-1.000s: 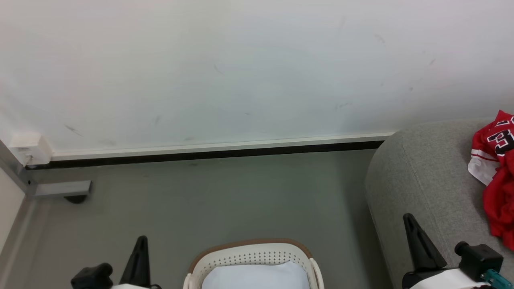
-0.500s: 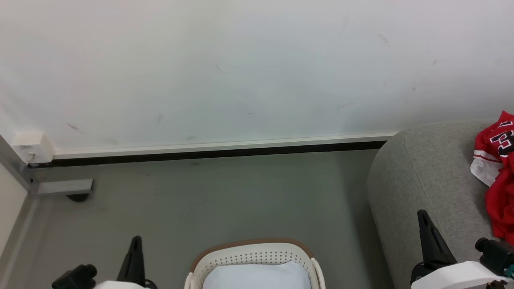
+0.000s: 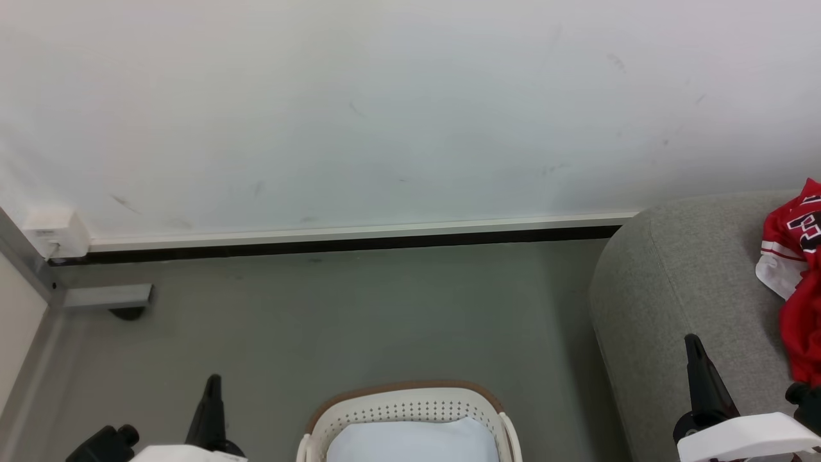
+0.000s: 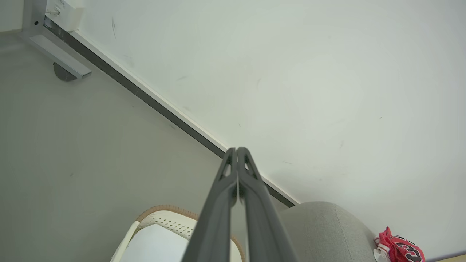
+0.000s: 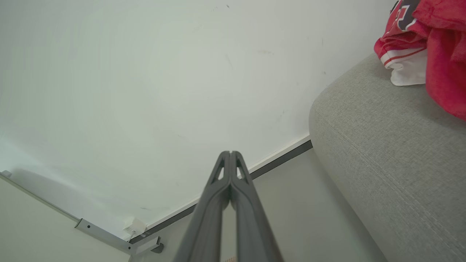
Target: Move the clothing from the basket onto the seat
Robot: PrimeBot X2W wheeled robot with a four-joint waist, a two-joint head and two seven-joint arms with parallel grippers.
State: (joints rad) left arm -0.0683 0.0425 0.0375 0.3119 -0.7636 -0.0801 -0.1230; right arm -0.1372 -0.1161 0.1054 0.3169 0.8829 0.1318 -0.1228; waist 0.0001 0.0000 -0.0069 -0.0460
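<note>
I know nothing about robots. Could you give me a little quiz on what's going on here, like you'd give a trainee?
1. True or false: the red clothing lies on the seat.
2. What lies in the basket? A) a pale sheet B) a ball C) shoes
3. Fill in: the left gripper and the right gripper are both ____ (open or shut).
Key: 1 true; 2 A; 3 shut.
</note>
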